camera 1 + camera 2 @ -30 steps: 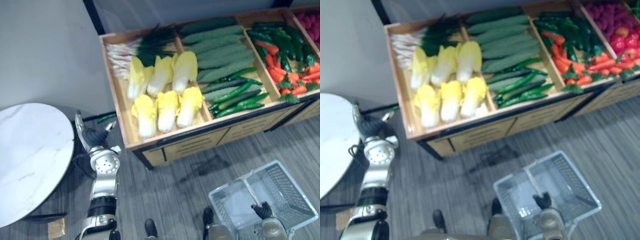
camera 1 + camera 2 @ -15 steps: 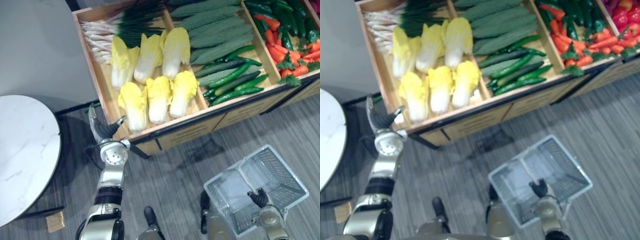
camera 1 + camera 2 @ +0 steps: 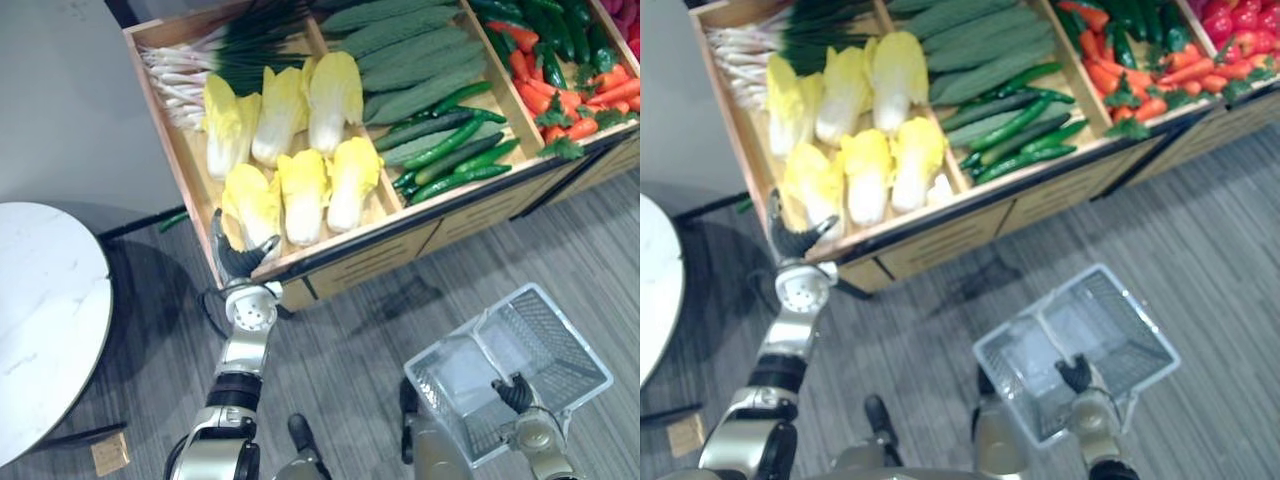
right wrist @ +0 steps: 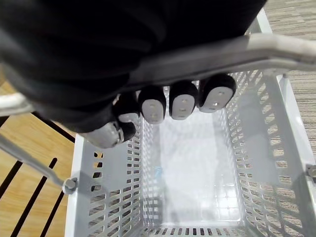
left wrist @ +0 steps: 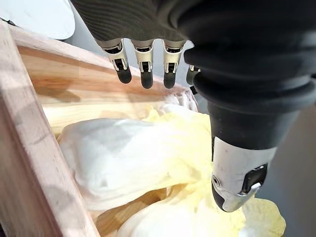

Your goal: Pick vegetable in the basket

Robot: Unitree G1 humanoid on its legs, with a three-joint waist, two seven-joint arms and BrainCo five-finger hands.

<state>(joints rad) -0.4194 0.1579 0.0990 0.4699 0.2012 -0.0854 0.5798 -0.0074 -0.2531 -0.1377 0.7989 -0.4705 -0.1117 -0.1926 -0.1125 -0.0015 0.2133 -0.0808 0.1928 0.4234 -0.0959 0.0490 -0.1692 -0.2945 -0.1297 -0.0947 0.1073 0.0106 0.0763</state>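
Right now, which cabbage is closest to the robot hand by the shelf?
Find the wooden vegetable stand and its left-end bin, where yellow napa cabbages lie in two rows. It is the front-row napa cabbage at the left end, right beside the left robot hand.

Cabbage (image 3: 250, 198): yellow leaves, white stem, lying flat in the front left corner of the wooden bin (image 3: 190, 165). Basket (image 3: 540, 340): pale grey, perforated, empty, hanging by its handle from the right hand (image 3: 512, 392).

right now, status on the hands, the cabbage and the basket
Left hand open, hovering over the front-left cabbage. Right hand shut on the handle of the basket; basket empty. Wooden bin rim close by the open hand.
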